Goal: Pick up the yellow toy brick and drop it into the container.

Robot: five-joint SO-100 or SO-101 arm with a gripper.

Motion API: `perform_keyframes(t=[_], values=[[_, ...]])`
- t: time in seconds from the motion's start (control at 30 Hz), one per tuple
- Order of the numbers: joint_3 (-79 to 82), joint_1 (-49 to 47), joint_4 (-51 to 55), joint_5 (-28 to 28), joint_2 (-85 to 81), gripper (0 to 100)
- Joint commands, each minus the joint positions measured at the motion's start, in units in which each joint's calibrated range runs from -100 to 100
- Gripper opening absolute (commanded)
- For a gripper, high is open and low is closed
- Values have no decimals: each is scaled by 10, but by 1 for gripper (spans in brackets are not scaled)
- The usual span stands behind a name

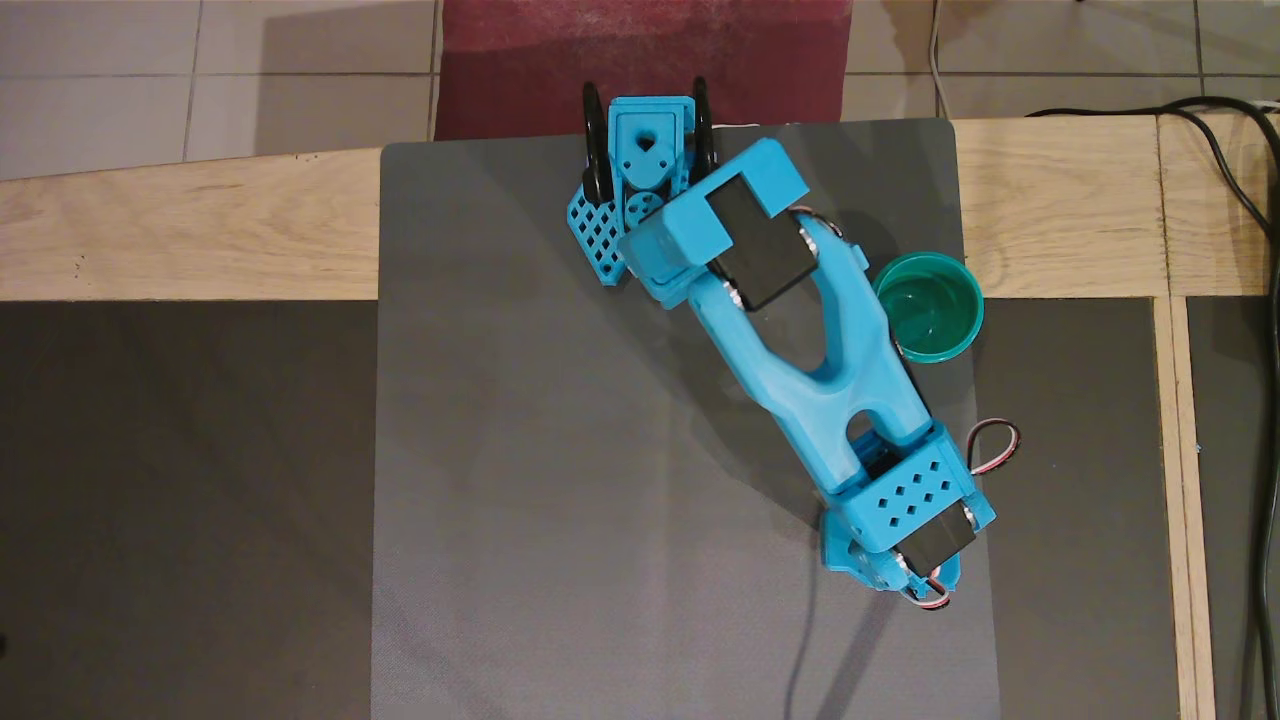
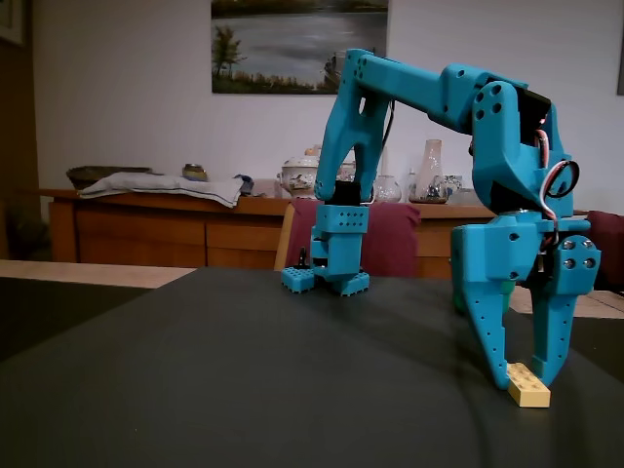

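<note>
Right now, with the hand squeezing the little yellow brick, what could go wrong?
The hand pinches the brick only at its fingertips, and the brick sits skewed between them, part of it sticking out toward the camera. It might twist or pop free when lifted. The cup stands right beside the arm in the overhead view, so swinging over could knock it.

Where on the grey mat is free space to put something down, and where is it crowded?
In the overhead view, the grey mat is bare from its left edge to the arm, and along its near edge. The right strip is crowded: the container, the gripper and the yellow toy brick between its fingers.
</note>
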Motion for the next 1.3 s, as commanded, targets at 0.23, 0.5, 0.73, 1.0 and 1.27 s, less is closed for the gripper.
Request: perform_keyframes(t=[0.23,0.5,0.73,1.0,1.27], values=[[-4,-58,108,-30,-157,0],[-4,-137,192,-55,-218,0],[-5,-212,245,-67,-223,0],[-5,-214,286,-64,-227,0],[-4,-215,345,-64,-346,0]])
